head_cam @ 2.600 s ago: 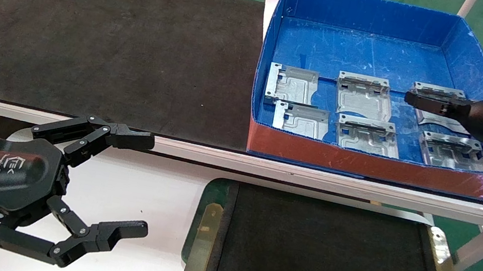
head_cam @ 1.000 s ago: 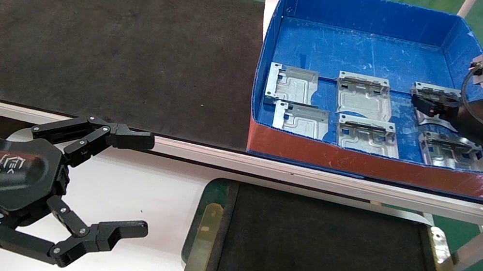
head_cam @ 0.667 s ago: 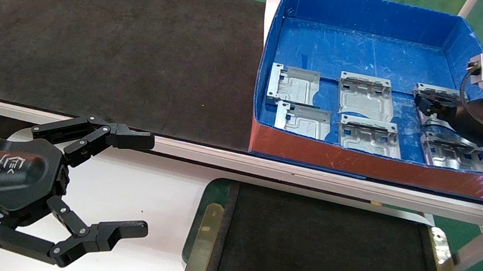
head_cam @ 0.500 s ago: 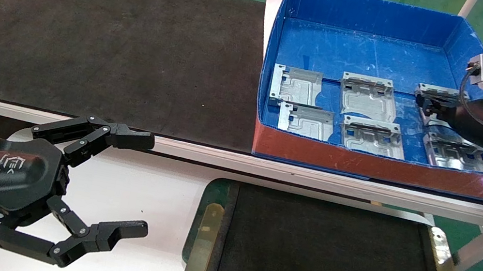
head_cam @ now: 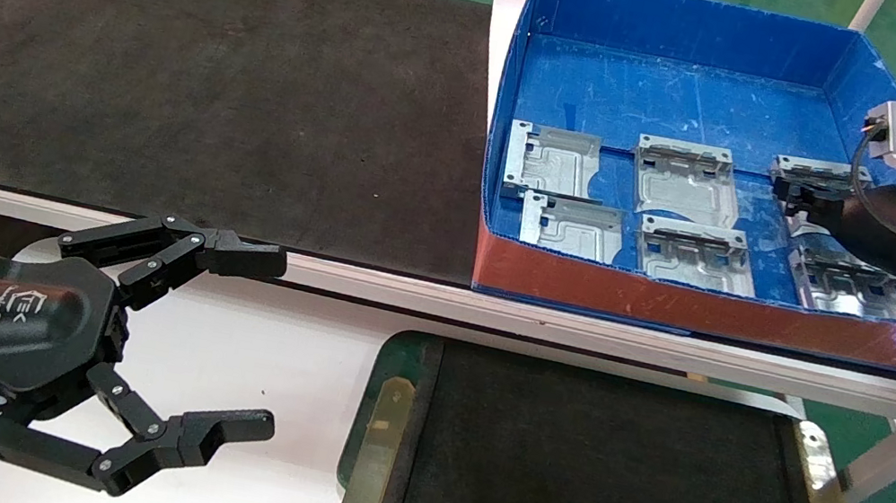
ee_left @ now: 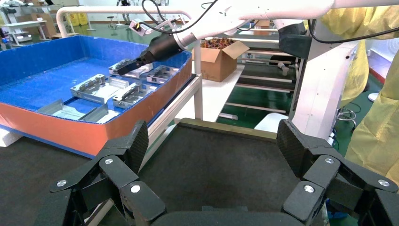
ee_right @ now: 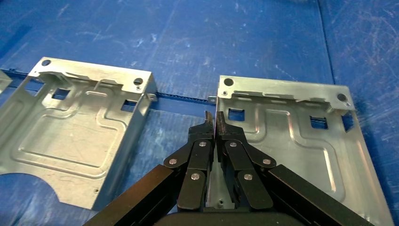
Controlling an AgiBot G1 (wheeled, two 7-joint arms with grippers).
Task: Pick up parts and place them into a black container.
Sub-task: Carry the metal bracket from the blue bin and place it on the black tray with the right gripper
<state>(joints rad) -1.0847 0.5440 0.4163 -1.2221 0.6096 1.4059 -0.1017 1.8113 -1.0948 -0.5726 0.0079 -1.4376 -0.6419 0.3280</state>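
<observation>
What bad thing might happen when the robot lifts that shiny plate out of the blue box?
The right pincer pinches only a thin folded edge of the far right part, so it might slip or swing. The blue box has slid sideways lately; another tug might shift it further.

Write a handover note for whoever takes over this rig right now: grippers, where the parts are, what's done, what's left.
Right gripper: inside the blue box, jaws shut on the side edge of the far right part.
Left gripper: open, parked low beside the black container.
Parts: all six in the blue box, in two rows of three.
Done: one part grasped; whether it has left the box floor is unclear.
Left: carry it to the black container, which holds nothing yet, then the other five.
</observation>
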